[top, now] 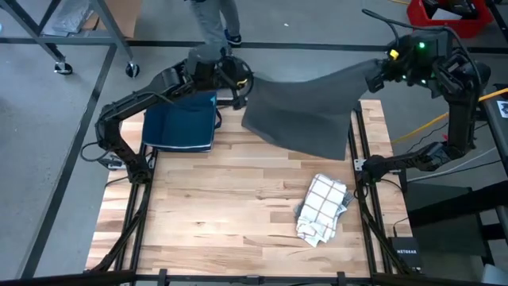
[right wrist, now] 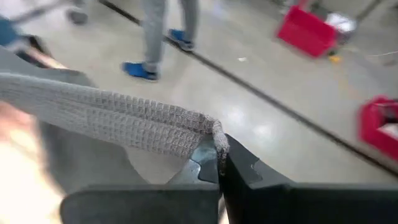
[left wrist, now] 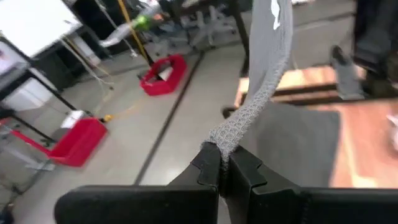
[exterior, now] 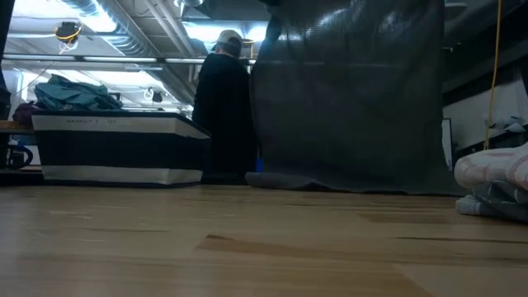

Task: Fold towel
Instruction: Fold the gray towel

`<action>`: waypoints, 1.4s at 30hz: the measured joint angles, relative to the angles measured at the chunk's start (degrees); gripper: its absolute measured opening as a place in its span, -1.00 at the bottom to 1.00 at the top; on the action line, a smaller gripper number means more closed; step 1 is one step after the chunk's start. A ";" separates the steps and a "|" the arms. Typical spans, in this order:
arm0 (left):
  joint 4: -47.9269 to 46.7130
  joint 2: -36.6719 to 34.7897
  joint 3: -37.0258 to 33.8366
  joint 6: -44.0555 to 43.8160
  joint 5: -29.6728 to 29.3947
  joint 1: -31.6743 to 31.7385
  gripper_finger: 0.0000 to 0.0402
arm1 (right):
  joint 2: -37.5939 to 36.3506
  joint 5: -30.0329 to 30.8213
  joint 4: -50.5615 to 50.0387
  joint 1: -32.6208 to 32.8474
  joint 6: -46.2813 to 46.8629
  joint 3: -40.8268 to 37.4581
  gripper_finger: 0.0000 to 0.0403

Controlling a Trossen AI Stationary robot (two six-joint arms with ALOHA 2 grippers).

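1. The grey towel (top: 305, 111) is held up over the far edge of the table (top: 238, 206), stretched between the two arms. In the low view it hangs like a curtain with its bottom hem resting on the wood. It is spread, not yet folded.

2. Your left gripper (left wrist: 219, 168) is pinched tight on one top corner, near the middle of the table's far edge. Your right gripper (right wrist: 217, 163) is pinched tight on the other top corner, at the far right. Both wrist views show cloth bunched between the closed fingers, so both grips look sound.

3. Keep the top edge taut. It sags a little between the corners in the high view, so ease the arms apart until the edge runs straight before you lay it down.

4. Bring both corners toward the near side at an even pace and the same height, so the hem stays put and the cloth drapes flat. If one arm leads, the fold will probably skew.

5. Mind the neighbours. A dark blue fabric bin stands just beside the left gripper, and a folded checked cloth (top: 324, 208) sits on the near right. Set the towel down between them.

6. A person (exterior: 223, 107) stands beyond the far edge.
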 joint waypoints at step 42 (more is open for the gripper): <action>-25.84 -0.01 -3.54 -5.37 5.30 -6.32 -1.00 | -30.51 -24.46 4.48 0.00 23.86 -49.74 -0.99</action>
